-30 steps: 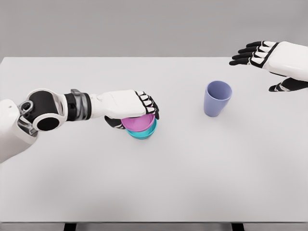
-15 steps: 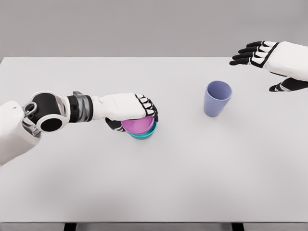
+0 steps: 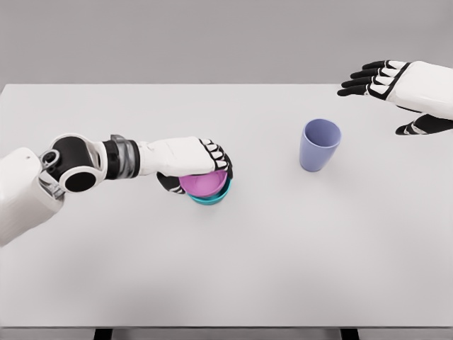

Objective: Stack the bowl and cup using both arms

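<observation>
Head view: everything below is placed relative to the lavender cup.
Worktop (image 3: 233,269): a pale slab carrying all three vessels and filling most of the scene.
Left robot hand (image 3: 192,163): reaching in well to the left of the cup, fingers curling over the rim of the pink bowl and gripping it.
Right robot hand (image 3: 396,88): hovering above and to the right of the cup, fingers spreading loosely, gripping nothing, well apart from it.
Lavender cup (image 3: 319,144): standing upright and untouched on the worktop.
Pink bowl (image 3: 204,183): sitting well to the left of the cup, nesting in the teal bowl.
Teal bowl (image 3: 212,197): peeking out beneath the pink one, only its front edge showing.
Risk: the pink bowl is probably seating slightly off-centre; letting go at an angle could be tipping it or dragging both bowls sideways.
Risk: the right robot hand, closing in too fast, could be knocking the cup over.
</observation>
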